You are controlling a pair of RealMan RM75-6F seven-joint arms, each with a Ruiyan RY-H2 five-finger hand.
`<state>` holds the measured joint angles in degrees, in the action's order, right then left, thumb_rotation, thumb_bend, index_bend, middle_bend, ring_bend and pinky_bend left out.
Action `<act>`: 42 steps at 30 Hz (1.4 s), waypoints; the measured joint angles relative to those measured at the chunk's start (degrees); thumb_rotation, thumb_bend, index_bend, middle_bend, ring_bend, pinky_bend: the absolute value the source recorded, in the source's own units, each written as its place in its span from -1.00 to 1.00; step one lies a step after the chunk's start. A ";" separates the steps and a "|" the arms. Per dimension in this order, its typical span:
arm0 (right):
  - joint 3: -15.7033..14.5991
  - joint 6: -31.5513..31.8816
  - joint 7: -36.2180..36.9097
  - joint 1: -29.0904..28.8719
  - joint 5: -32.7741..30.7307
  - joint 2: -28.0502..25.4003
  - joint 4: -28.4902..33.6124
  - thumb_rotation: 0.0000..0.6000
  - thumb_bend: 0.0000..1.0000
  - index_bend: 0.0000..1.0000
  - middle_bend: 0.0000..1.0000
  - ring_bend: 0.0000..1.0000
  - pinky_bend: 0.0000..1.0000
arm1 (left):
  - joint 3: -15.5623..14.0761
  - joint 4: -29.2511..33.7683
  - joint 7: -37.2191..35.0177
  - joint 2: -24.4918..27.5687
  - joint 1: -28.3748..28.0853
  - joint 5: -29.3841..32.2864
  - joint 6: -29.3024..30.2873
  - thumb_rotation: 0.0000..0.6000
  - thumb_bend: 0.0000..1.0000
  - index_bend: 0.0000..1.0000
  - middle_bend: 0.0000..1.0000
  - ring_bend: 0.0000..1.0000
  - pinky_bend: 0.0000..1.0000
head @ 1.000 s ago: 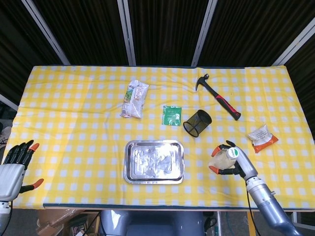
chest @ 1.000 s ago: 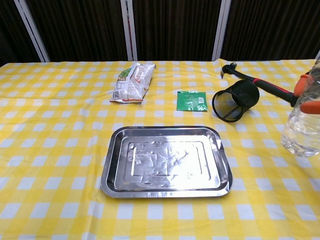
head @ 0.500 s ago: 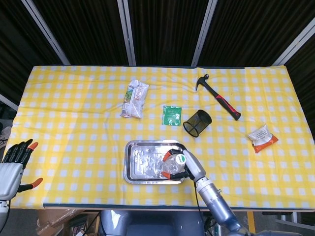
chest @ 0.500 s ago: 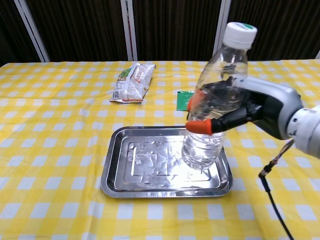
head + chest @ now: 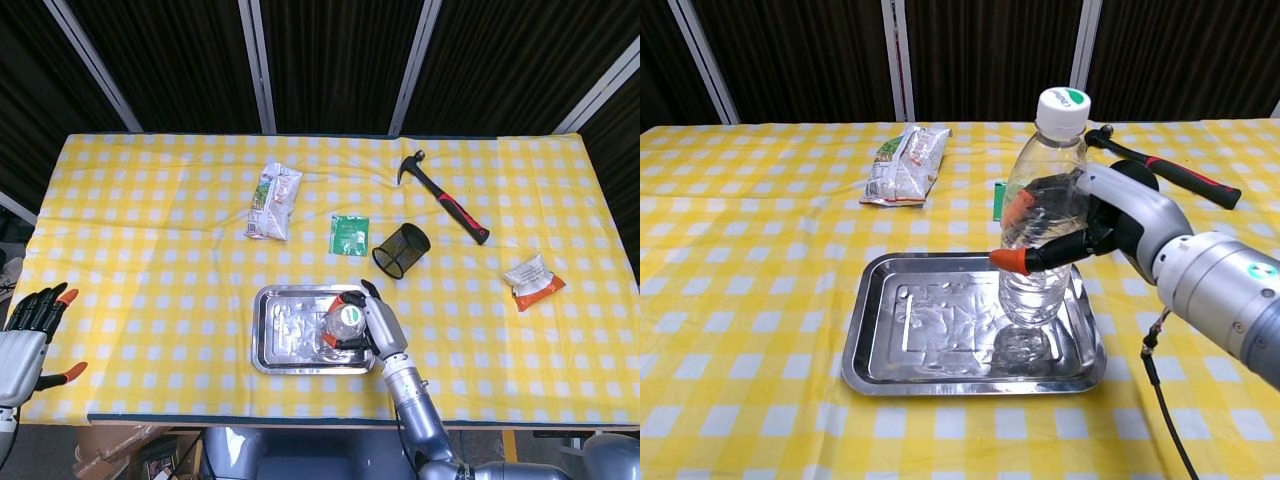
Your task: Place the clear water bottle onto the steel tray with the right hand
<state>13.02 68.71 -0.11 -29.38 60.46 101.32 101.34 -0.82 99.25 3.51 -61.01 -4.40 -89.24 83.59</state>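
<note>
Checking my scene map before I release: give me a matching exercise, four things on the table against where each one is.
Things:
1. clear water bottle
2. hammer
3. mesh cup
4. green packet

Places:
A. far right part of the cloth, beyond the mesh cup
B. lying on its side, just right of the green packet
C. upright over the steel tray, gripped by the right hand
D. flat on the cloth between the snack bag and the mesh cup

Pairs: 1-C, 2-A, 3-B, 4-D

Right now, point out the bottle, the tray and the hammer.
bottle (image 5: 1035,285), chest view, lower clear body.
tray (image 5: 872,375), chest view, near-left rim.
hammer (image 5: 463,221), head view, red and black handle.
</note>
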 measured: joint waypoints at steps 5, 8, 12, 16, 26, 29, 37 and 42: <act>-0.72 -0.56 -0.29 0.83 -1.73 -0.43 2.21 0.98 1.00 1.00 0.91 0.11 -0.98 | -0.13 0.25 1.17 -0.41 0.00 -0.10 -0.03 1.00 -0.67 -0.89 -1.00 -1.00 -1.00; -0.70 -1.48 -0.04 1.08 -3.19 -0.12 3.20 0.98 1.00 1.00 0.91 0.11 -0.98 | -0.18 0.38 1.51 -0.49 0.02 -0.01 -0.06 1.00 -0.67 -0.89 -1.00 -1.00 -1.00; -0.55 -1.55 -0.57 0.92 -3.40 1.90 1.71 0.99 1.00 1.00 0.91 0.11 -0.98 | -0.13 0.30 1.18 -0.43 0.06 -0.01 0.15 1.00 -0.67 -0.89 -1.00 -1.00 -1.00; -0.04 -1.40 -0.80 0.68 -3.25 3.73 -0.25 0.98 1.00 1.00 0.91 0.11 -0.98 | 0.00 0.11 0.74 -0.34 -0.05 0.31 -0.08 1.00 -0.67 -0.89 -1.00 -1.00 -1.00; 0.82 -0.40 0.25 1.10 -1.45 5.79 -3.07 0.98 1.00 1.00 0.91 0.10 -0.98 | -0.06 -0.01 0.73 -0.37 -0.31 0.44 -0.59 1.00 -0.66 -0.89 -1.00 -1.00 -1.00; 0.74 -0.33 0.73 1.40 -0.94 5.86 -3.41 0.99 1.00 1.00 0.90 0.09 -0.98 | -0.09 0.04 0.84 -0.39 -0.28 0.34 -0.47 1.00 -0.67 -0.89 -1.00 -1.00 -1.00; 0.04 -3.43 0.89 1.37 -1.55 4.66 -2.59 0.99 0.71 0.72 0.62 -0.15 -1.00 | -0.16 0.14 1.10 -0.42 -0.19 0.29 -0.31 1.00 -0.67 -0.89 -1.00 -1.00 -1.00; -0.72 -7.45 0.80 0.75 -2.53 2.89 -1.66 0.99 0.37 0.31 0.38 -0.44 -1.00 | -0.17 0.06 1.01 -0.40 -0.27 0.33 -0.44 1.00 -0.67 -0.89 -1.00 -1.00 -1.00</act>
<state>12.30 61.26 0.70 -28.63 57.93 104.21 99.68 -0.98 99.31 4.52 -61.40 -4.67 -88.91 83.15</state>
